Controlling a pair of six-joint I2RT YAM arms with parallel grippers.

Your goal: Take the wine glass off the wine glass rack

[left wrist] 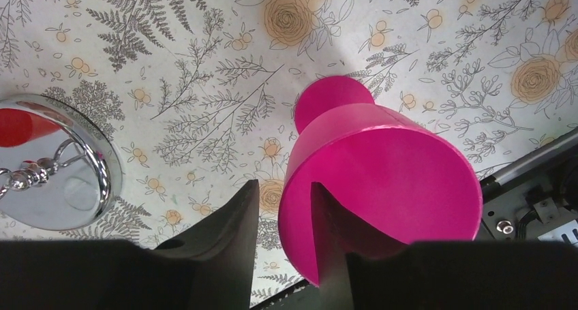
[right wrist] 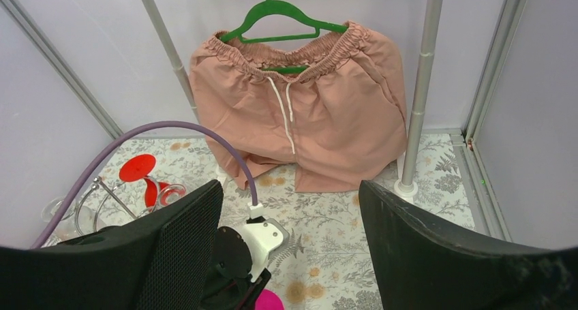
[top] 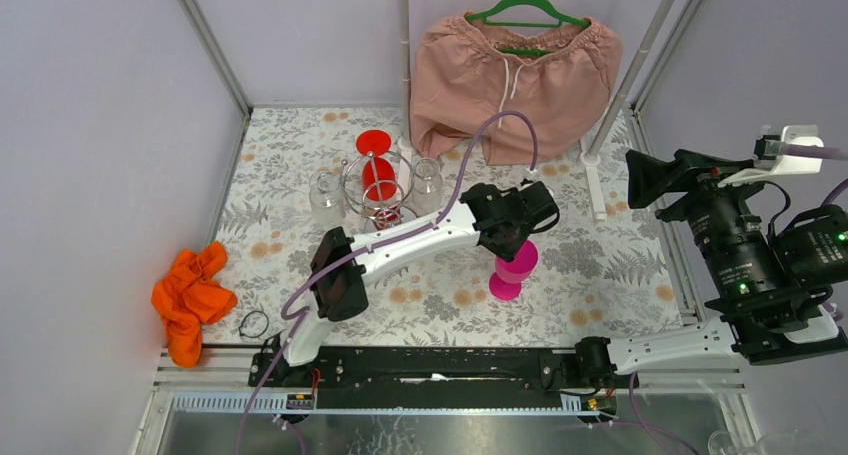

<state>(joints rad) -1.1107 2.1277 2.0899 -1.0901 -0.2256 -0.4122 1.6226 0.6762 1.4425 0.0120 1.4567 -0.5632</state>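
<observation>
Across the floral-print table (top: 610, 275), walled in pale lilac panels, we see dusty-pink shorts (top: 515, 75) draped on a green hanger (top: 528, 13) at the back. We find the left arm stretched from the near edge toward the table's middle, its left gripper (top: 515, 233) poised directly over the wine glass (top: 513, 271). This is a magenta glass that stands upright on its foot on the cloth, off the wine glass rack (top: 375, 197) and well to its right. From the left wrist camera we look down on the bowl's rim. The jaws are parted: one finger (left wrist: 228, 235) sits just outside the bowl wall with a sliver of tablecloth showing between them, and the other (left wrist: 334, 249) lies across the bowl's mouth. We cannot tell whether that second finger touches the glass. The right arm is lifted high at the right side, and its right gripper (right wrist: 290, 194) gapes wide with nothing between the pads, facing the shorts. The chrome rack stands at the back left. A red glass (top: 375, 165) hangs upside down among its hooks, foot uppermost, and clear glasses (top: 327, 197) flank it on either side. An orange cloth (top: 190, 295) lies crumpled at the left edge, and a small black ring (top: 253, 323) rests just beside it.
</observation>
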